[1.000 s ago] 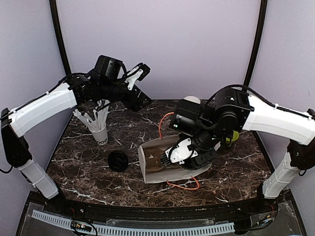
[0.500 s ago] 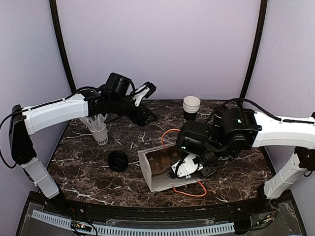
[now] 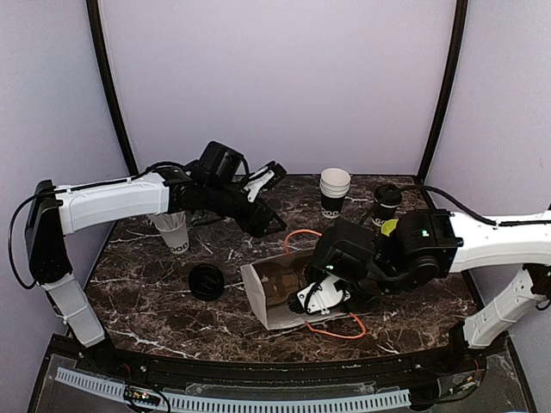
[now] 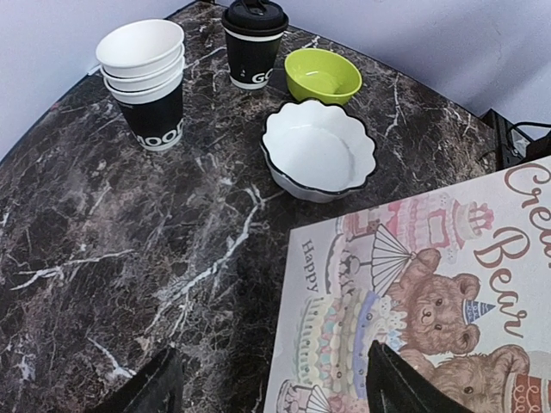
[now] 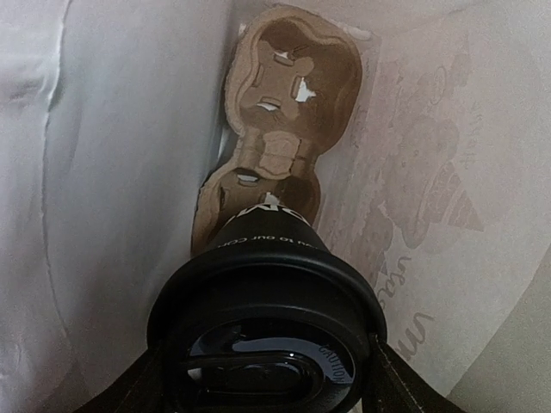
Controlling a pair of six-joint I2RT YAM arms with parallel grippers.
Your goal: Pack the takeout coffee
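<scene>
- Progress: roughly halfway, by my reading. One takeout coffee cup [image 5: 267, 284] is inside the paper bag [image 3: 269, 303], which lies on its side at table centre with its mouth toward 3 o'clock.
- Right gripper [image 5: 263, 379] is clamped on that cup just under the lid, a finger on either side. It has not let go.
- Cardboard carrier [image 5: 288, 95] sits deeper in the bag. The cup's base is at the nearer well; whether it is seated cannot be told.
- Second lidded cup [image 3: 385, 203] waits at 2 o'clock on the table, untouched, beside a green bowl [image 4: 323, 75]. Judged left to do: release the first cup, fetch this one, stand the bag up.
- Left gripper [image 4: 269, 385] hangs with jaws apart and nothing between them, above the marble just 11 o'clock of the bag.
- Not for packing: stack of lidless cups [image 3: 334, 191] at 1 o'clock, white scalloped bowl [image 4: 318, 151], cup of sticks [image 3: 173, 233] at 10 o'clock, loose black lid [image 3: 207, 281] at 8 o'clock.
- Change since a second ago: the left arm has swung from the back-left corner in toward centre. The right arm has tilted with its gripper nearly in place, uncovering the stack and the second cup behind it.
</scene>
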